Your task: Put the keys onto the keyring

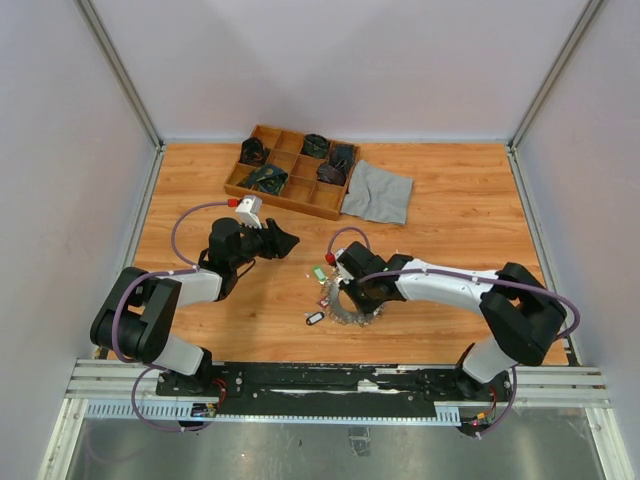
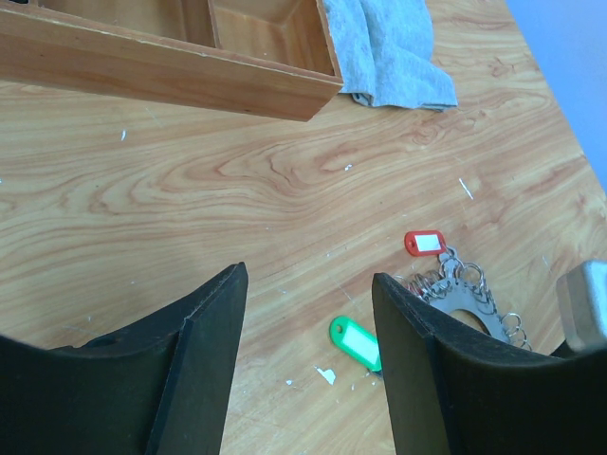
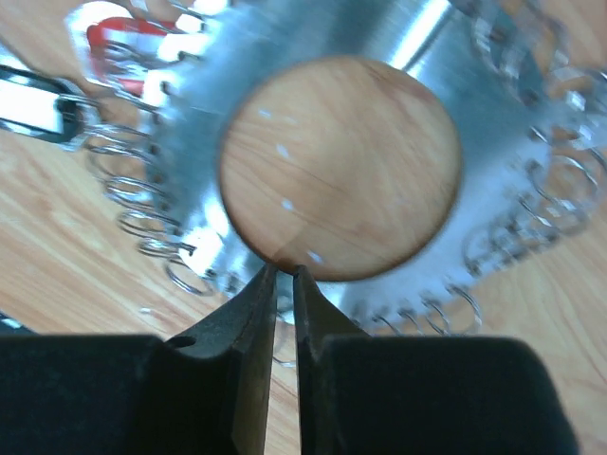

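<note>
The keyring point(image 1: 357, 313) is a flat toothed metal disc with a round hole and small wire rings along its edge, lying on the table at centre. In the right wrist view it point(image 3: 512, 180) fills the frame. My right gripper point(image 3: 285, 270) is shut on its inner rim. A green-tagged key point(image 1: 319, 273) lies just left of the ring, a red tag point(image 1: 331, 257) at its left side, and a dark-framed white tag point(image 1: 315, 319) at its near left. My left gripper point(image 2: 308, 284) is open and empty above the wood, with the green tag point(image 2: 356, 343) off to its right and the red tag point(image 2: 424, 243) beyond.
A wooden compartment tray point(image 1: 290, 196) with dark items stands at the back, and a grey cloth point(image 1: 378, 192) lies to its right. White scraps point(image 2: 326, 375) dot the wood. Metal frame posts border the table.
</note>
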